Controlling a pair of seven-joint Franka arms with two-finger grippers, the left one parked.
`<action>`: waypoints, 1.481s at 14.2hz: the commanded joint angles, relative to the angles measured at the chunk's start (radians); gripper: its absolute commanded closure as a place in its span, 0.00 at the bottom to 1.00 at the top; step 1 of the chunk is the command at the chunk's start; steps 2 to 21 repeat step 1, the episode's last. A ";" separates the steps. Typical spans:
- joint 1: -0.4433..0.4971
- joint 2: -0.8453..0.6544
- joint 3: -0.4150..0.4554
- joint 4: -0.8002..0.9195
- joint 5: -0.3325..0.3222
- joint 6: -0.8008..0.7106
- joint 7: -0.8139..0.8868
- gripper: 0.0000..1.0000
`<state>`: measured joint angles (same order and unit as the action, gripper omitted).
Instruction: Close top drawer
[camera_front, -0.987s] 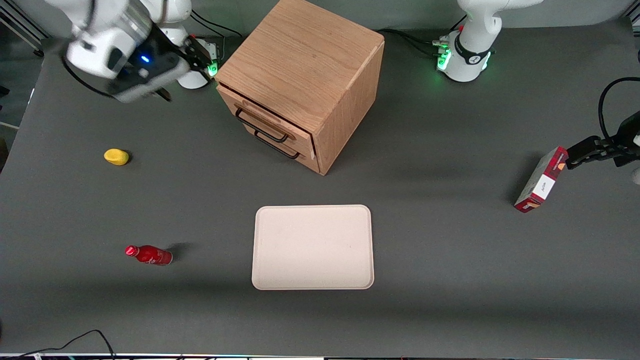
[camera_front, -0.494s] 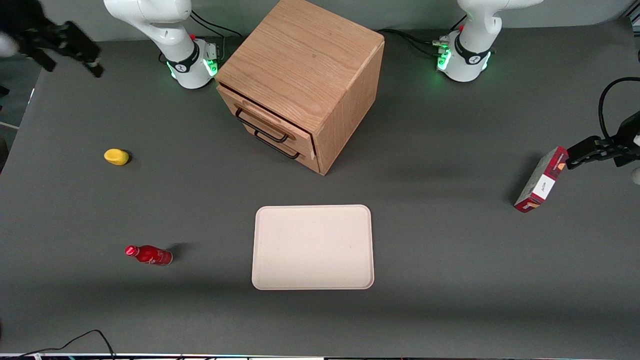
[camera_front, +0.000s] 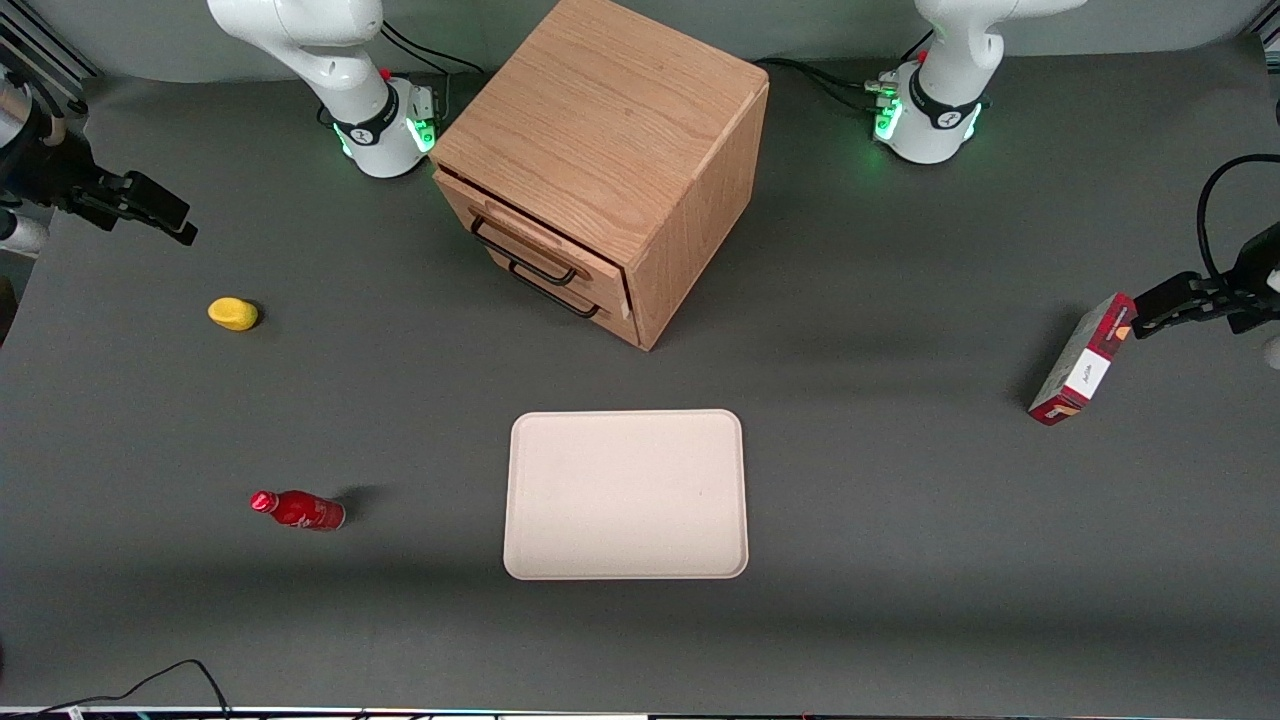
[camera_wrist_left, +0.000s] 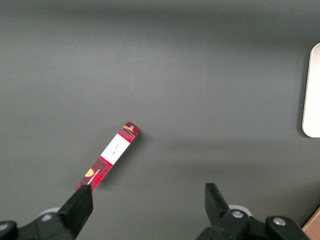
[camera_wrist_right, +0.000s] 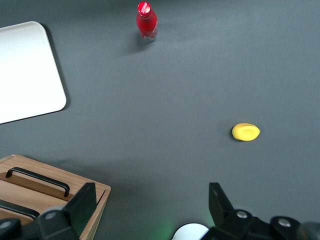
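Observation:
The oak cabinet (camera_front: 610, 130) stands at the middle of the table, away from the front camera. Its top drawer (camera_front: 535, 232), the upper one with a black bar handle, sits slightly open, its front jutting out past the lower drawer (camera_front: 560, 292). My right gripper (camera_front: 165, 212) hangs well away from the cabinet, out at the working arm's edge of the table, touching nothing. In the right wrist view the gripper (camera_wrist_right: 150, 202) is open and holds nothing, with bare table between its fingers (camera_wrist_right: 82, 204); a corner of the cabinet (camera_wrist_right: 75, 186) with both handles shows beside one finger.
A yellow object (camera_front: 233, 314) and a red bottle (camera_front: 298, 510) lie toward the working arm's end. A pale tray (camera_front: 626, 494) lies nearer the front camera than the cabinet. A red box (camera_front: 1083, 360) stands toward the parked arm's end.
My right gripper has swung away from the cabinet's drawer side out to the table's edge. The drawers look the same in all three frames.

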<state>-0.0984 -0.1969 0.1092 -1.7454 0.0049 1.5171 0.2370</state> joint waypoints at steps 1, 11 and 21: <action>-0.003 -0.030 -0.003 -0.006 0.018 0.014 -0.016 0.00; -0.003 -0.030 -0.003 -0.006 0.018 0.014 -0.016 0.00; -0.003 -0.030 -0.003 -0.006 0.018 0.014 -0.016 0.00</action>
